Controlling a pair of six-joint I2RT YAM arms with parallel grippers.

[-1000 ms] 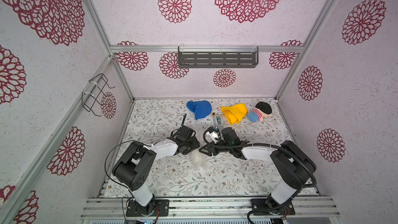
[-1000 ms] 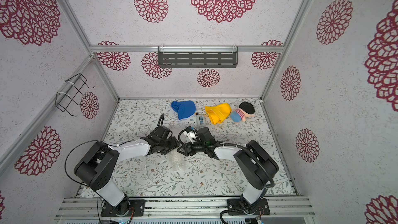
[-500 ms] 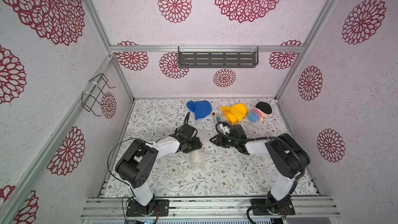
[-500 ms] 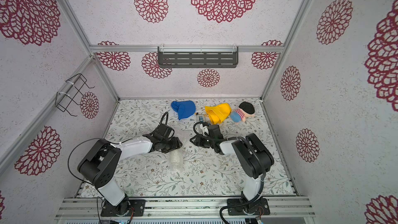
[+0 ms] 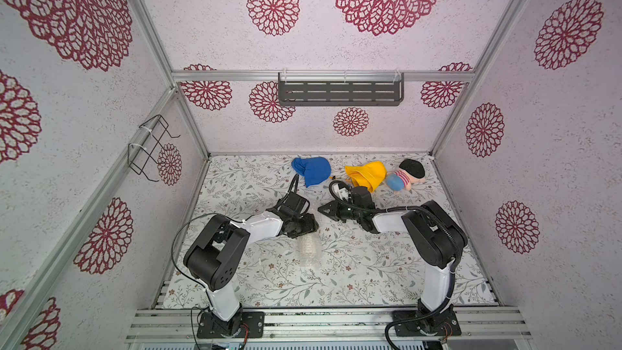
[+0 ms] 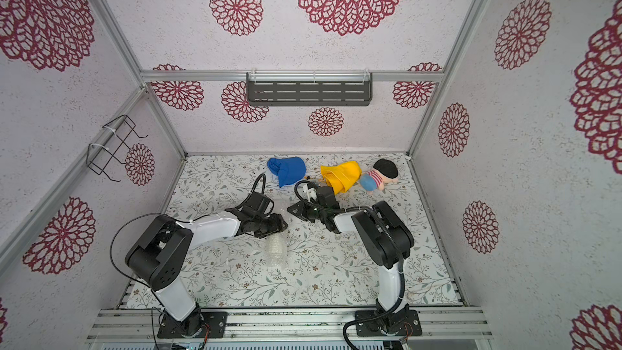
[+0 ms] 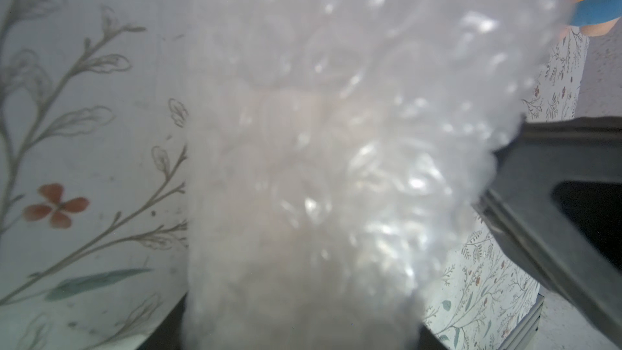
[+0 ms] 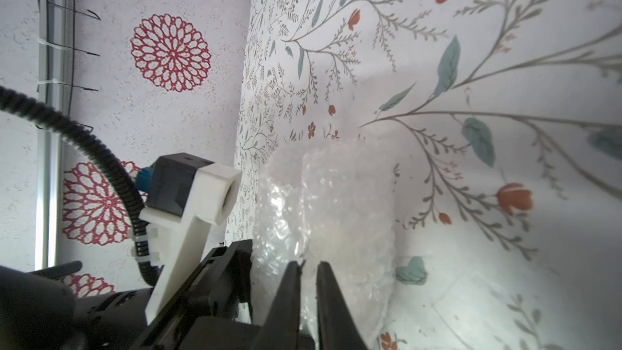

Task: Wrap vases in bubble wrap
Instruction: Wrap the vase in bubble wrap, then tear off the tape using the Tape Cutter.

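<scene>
rolled up in bubble wrap [image 5: 308, 250], lying flat near the middle of the table [image 5: 370, 274], with the vase [image 8: 343, 227] showing only as a pale shape through the film. likely to spring open once let go: no tape visible on the roll, and made of crinkly film prone to uncurling. might also roll sideways if nudged, being round and light. could tear or drag at the loose flap if tugged from two sides at once, with both arms so close in. seemingly pinched at the end toward the back wall by the left gripper [image 5: 307, 226], jaws held well apart with film running down between them in the left wrist view. faced by the right gripper [image 8: 309, 264], jaws set almost together with only a thin slit left, tips right at the edge of the wrap; impossible to tell whether any film is caught there. further out, blue cloth [image 5: 311, 170], yellow cloth [image 5: 365, 174] and a small doll [image 5: 405, 176] by the back wall, well apart from the roll.
</scene>
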